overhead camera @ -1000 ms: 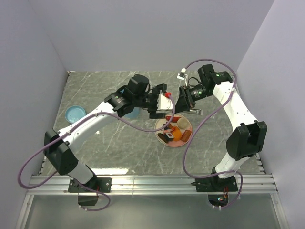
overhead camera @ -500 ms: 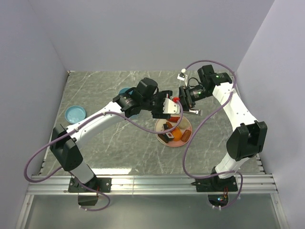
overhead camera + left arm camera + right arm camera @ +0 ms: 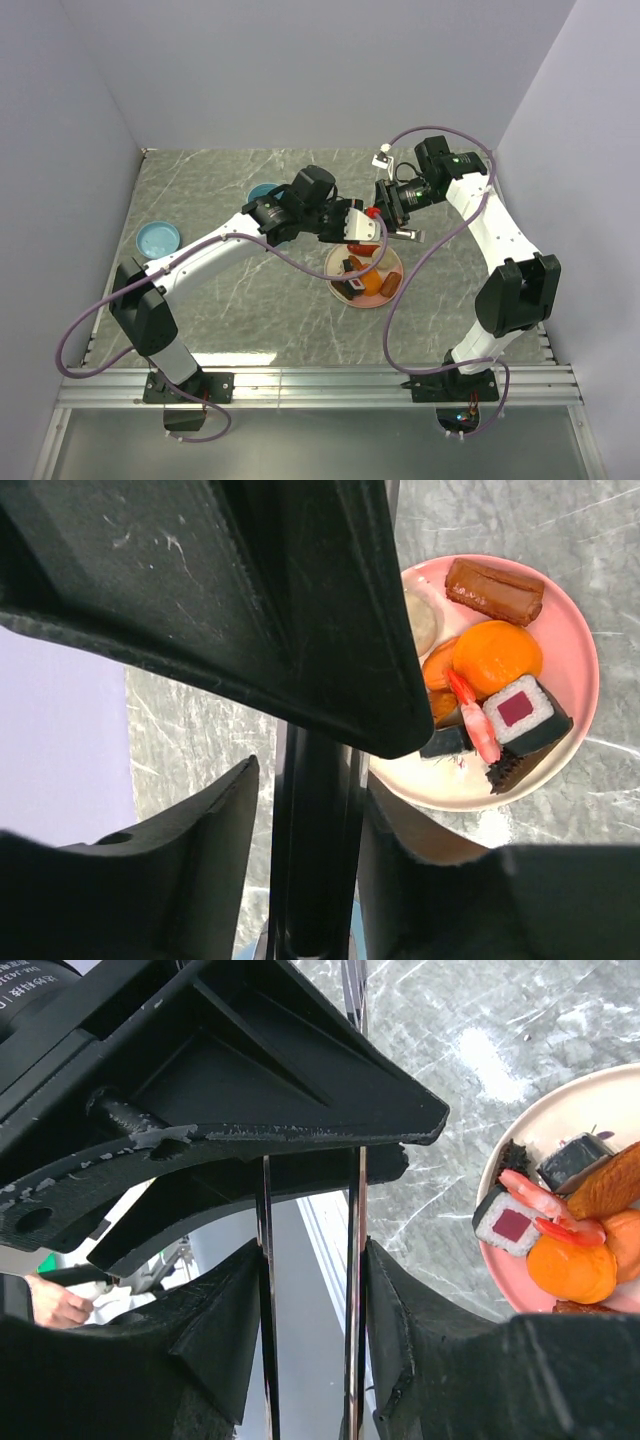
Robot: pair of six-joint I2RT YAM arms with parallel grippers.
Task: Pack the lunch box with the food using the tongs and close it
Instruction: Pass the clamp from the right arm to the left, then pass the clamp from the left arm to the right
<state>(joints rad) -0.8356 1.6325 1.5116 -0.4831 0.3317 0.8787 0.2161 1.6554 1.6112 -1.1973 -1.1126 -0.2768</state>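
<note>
My right gripper [image 3: 393, 212] hangs over the far edge of the pink plate [image 3: 393, 285], shut on the tongs [image 3: 354, 1260]. Their two thin silver arms [image 3: 265, 1290] press against its pads. My left gripper [image 3: 365, 228] is beside it and straddles the tongs [image 3: 310, 830], seen here as a dark bar. One finger [image 3: 385, 830] touches the bar and a gap shows at the other, so it is open. The food lies on the plate [image 3: 585, 680]: a brown sausage [image 3: 495, 588], an orange round [image 3: 497, 657], a sushi roll [image 3: 520, 708]. The light-blue lunch box [image 3: 262, 191] stands behind the left arm.
The round blue lid [image 3: 159, 237] lies at the left of the marble table, near the left wall. The left arm stretches diagonally across the middle of the table. The right arm arches over the right side. Walls close the back and both sides.
My left arm has stayed beside the right gripper, and its jaws have narrowed around the tongs. The right arm has barely moved.
</note>
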